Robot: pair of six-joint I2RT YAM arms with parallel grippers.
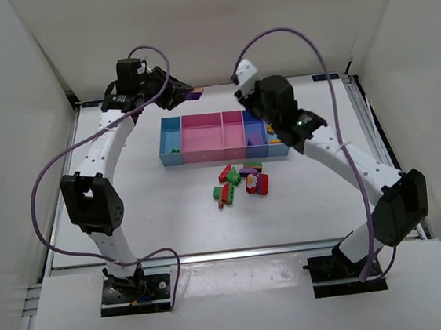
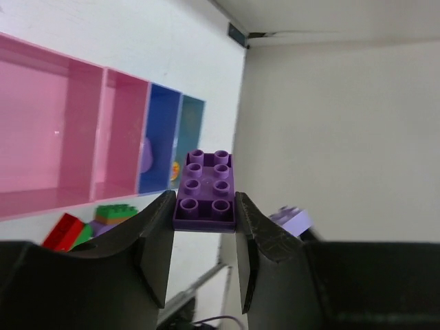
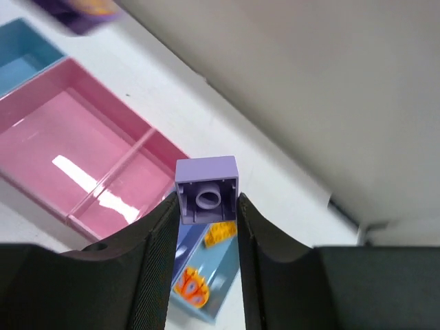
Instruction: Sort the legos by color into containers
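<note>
Holding one brick apiece, both arms hang just beyond the far edge of the container row (image 1: 224, 130).

- The left end effector (image 2: 204, 206) pinches a purple eight-stud brick (image 2: 204, 185) by its long sides, off the left half of the row.
- The right end effector (image 3: 206, 206) is pinched on a lilac brick (image 3: 206, 182), hollow underside toward the camera, over the right end of the row.

Probable faults:

- **Wrong bin.** The light blue end bin (image 3: 221, 271) lies near the lilac brick and already holds orange pieces (image 3: 220, 232). Release here would mix colours. The dark blue bin (image 2: 159, 137), beside it, seems to hold something purple.
- **Slip.** Each brick sits at the fingertips only, so a sharp wrist turn may twist it loose.
- **Bounce-out.** The bins are shallow, and a drop from height may skip onto the worktop (image 1: 146, 212).
- **Arm contact.** Both bricks probably share one bin, so the arms could converge and collide.

The loose legos (image 1: 242, 182) lie near the row's front edge.
</note>
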